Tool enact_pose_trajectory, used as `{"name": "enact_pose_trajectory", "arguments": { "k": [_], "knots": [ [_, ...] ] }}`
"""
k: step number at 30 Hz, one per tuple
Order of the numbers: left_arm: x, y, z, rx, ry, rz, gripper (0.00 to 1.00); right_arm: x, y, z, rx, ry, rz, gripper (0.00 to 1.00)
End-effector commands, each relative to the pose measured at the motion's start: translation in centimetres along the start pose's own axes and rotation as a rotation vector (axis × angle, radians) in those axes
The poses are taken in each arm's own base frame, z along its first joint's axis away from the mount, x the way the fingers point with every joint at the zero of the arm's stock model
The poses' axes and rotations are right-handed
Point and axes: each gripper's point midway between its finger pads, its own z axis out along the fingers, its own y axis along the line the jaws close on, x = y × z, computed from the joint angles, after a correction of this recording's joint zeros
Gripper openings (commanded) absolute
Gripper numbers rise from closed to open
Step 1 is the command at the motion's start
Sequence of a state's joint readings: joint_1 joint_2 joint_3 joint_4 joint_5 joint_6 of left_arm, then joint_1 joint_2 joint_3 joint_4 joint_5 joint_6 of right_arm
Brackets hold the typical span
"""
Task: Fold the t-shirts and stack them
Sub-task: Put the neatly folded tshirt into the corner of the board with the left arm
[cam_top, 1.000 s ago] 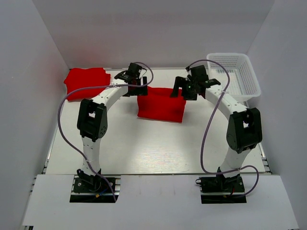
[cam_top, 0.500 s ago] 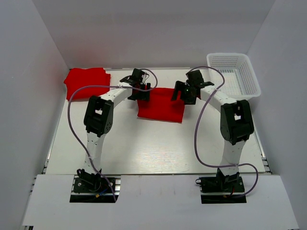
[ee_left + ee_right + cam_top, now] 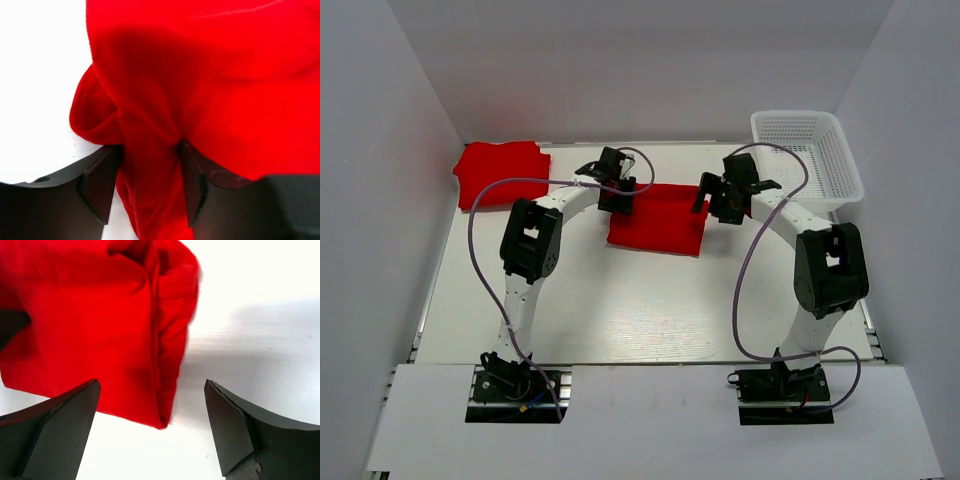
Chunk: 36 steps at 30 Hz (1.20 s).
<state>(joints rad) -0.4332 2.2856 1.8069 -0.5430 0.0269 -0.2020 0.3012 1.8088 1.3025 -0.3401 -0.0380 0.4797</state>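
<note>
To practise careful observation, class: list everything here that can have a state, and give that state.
centre t-shirt, folded, lying flat, one edge bunched up
far-left t-shirt, folded, lying untouched
basket, upright, empty
left tool, closing on the centre t-shirt's bunched edge
right tool, open, holding nothing

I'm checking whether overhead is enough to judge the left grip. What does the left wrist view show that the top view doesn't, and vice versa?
Only left wrist: a bunched fold of the middle shirt between the left gripper's fingers. Only top: a second shirt folded at the far left, a white basket at the far right, and the right gripper open at the middle shirt's right edge. Both: the red middle shirt on the white table, with the left gripper at its corner.
</note>
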Motion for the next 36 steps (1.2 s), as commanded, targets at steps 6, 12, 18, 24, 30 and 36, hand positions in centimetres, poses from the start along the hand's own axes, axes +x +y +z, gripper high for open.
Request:
{"name": "enact_pose_trajectory", "arguments": {
  "k": [6, 12, 18, 24, 30, 36],
  "knots": [
    [4.9, -2.1, 1.5, 0.133, 0.133, -0.019, 0.06, -1.6, -2.1, -3.6, 0.08, -0.123, 0.014, 0.9],
    [0.2, -2.1, -2.5, 0.159, 0.001, -0.004, 0.0, -1.0, -4.6, -6.5, 0.16, -0.191, 0.025, 0.9],
    [-5.7, 0.0, -9.6, 0.034, -0.2, 0.098, 0.0, 0.7, -7.5, -9.1, 0.271, -0.25, 0.086, 0.9],
    [-9.4, 3.0, -14.0, -0.09, -0.288, 0.164, 0.0, 1.1, -8.4, -10.6, 0.314, -0.253, 0.084, 0.9],
    [-12.3, 6.6, -16.8, -0.193, -0.348, 0.261, 0.0, 1.2, -8.7, -11.3, 0.333, -0.271, 0.092, 0.9],
    [-16.3, 10.1, -20.8, -0.301, -0.431, 0.341, 0.0, 0.9, -9.3, -11.8, 0.38, -0.267, 0.083, 0.9]
  ]
}}
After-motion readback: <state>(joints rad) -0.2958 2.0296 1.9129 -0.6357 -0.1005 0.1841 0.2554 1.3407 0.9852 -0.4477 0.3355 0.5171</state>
